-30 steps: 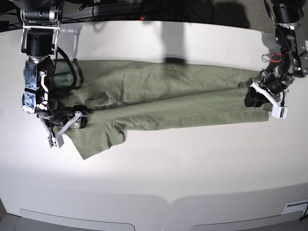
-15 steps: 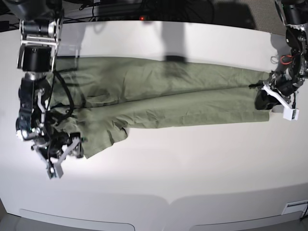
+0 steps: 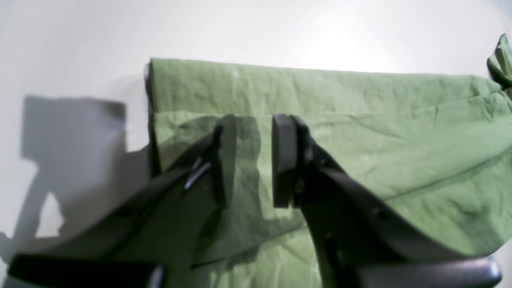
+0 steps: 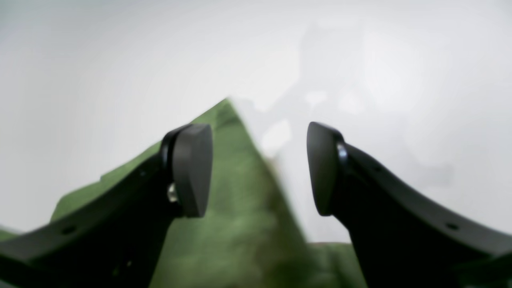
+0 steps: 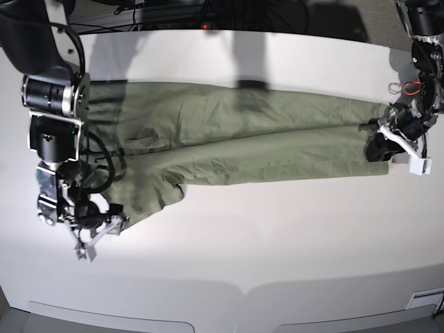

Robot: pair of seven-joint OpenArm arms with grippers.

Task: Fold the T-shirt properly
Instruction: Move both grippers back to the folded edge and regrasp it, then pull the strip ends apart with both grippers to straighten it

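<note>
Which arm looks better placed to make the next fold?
Probably the left: its pincer hangs open right over the T-shirt near its end edge. The right pincer, also open, sits near a corner, partly over bare table.

My white table with a rounded front edge, my dark cables tangled behind its far edge, one small red light among them, grey panels along the near side below my table
</note>
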